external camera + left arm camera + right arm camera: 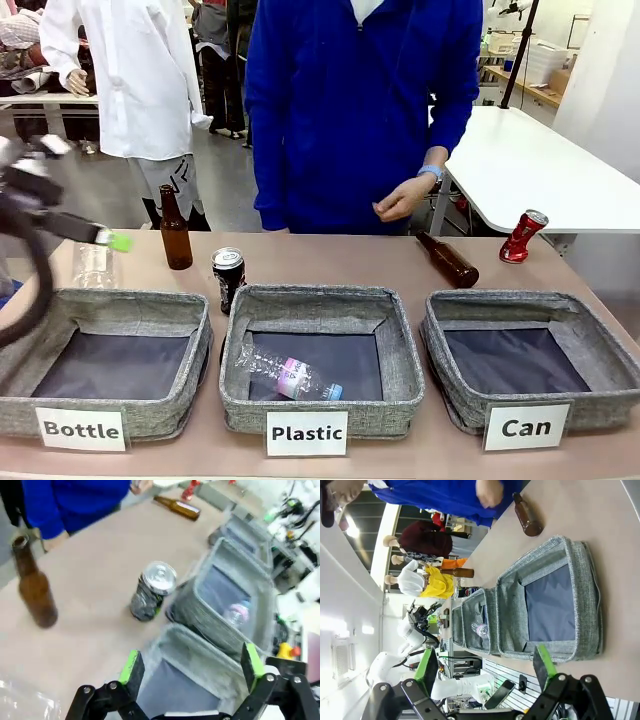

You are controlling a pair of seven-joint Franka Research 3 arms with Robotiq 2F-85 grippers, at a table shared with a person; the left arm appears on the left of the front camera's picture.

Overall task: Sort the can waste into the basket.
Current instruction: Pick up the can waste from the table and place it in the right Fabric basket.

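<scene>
step: opening pick, by my read; both cans sit on the table and none is in the Can basket (520, 298) yet
left gripper (192, 664): fingers wide apart, nothing between them, hovering over the far corner of the Bottle basket (200, 650)
black can (152, 592): upright on the table, ahead of the left gripper and a bit to its right, just past the basket rims, just beside the Plastic basket (200, 615)
right gripper (486, 664): fingers wide apart, empty; the Can basket lies straight ahead of its fingertips, dark floor bare
red can (523, 236): leaning, at the table's far right edge, beyond the Can basket from the right gripper, well apart from the left gripper
next move: probably left gripper goes forward and down to straddle the upright brown bottle's sides, keeping off the black can further to its right
person's hand (405, 197): above the far edge, near the lying brown bottle (448, 259)
writing: white cards read "Bottle" (82, 430), "Plastic" (307, 434), "Can" (526, 428)
black can print: pale, too blurred to read, maybe a brand
</scene>
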